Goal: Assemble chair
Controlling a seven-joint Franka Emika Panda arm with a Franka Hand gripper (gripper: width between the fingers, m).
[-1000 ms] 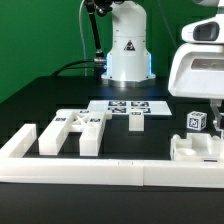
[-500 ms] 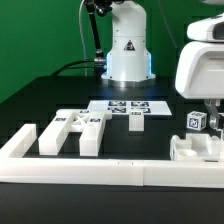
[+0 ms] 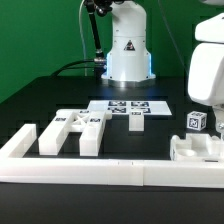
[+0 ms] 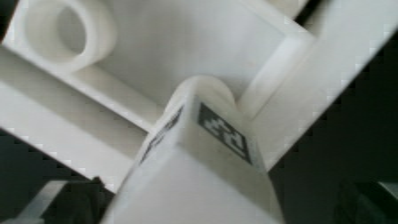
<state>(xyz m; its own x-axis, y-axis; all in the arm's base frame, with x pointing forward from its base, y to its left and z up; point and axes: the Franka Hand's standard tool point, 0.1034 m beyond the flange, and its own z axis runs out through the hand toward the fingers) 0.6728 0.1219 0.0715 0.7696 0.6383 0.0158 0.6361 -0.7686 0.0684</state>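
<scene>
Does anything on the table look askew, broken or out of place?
Nothing stands out. One white chair part stands upright and the others lie spread out behind the border rail, and the small tagged cube sits apart on the exterior view's right. No damage shows; the wrist view is blurred.

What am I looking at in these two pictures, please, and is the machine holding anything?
It is a single robot arm building a chair from loose pieces. The exterior view comes from a camera off the arm; the arm's end hangs large at that view's right. On the black table lie a marker board, a bar, a frame-like piece, a tagged cube and a blocky part, behind a low white rail. The wrist view comes from a camera on the arm, very close to white parts, one bearing a tag. The fingers do not show clearly, but they are open and hold nothing.
</scene>
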